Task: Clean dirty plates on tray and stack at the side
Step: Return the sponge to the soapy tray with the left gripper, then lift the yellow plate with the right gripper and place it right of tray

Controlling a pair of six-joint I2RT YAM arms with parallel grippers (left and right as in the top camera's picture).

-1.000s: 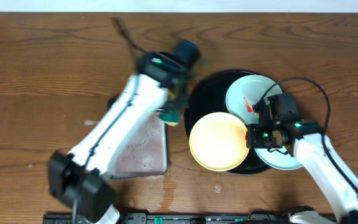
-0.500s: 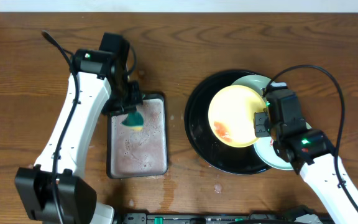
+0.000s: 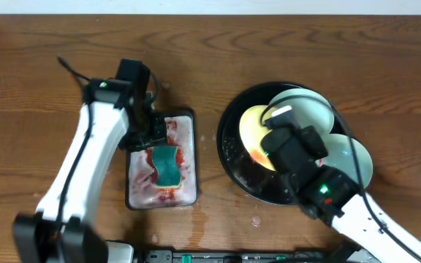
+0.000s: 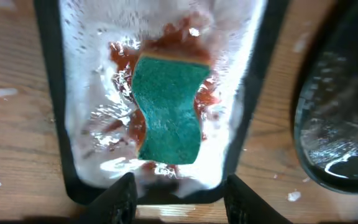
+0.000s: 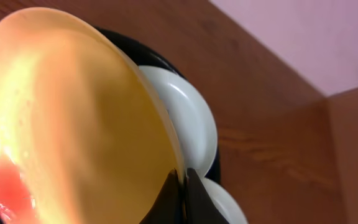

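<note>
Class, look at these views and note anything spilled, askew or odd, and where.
The green sponge lies in a red, watery puddle in the grey metal tray, by the open left gripper. The yellow plate, smeared red, stands steeply tilted over the black tray, pinched at its rim by the right gripper. Droplets dot the table.

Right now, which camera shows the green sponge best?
The left wrist view: the sponge fills the middle of the picture, lying in the grey tray amid red sauce. The overhead view shows it too, but small. The right wrist view shows mostly the yellow plate, no sponge.
</note>
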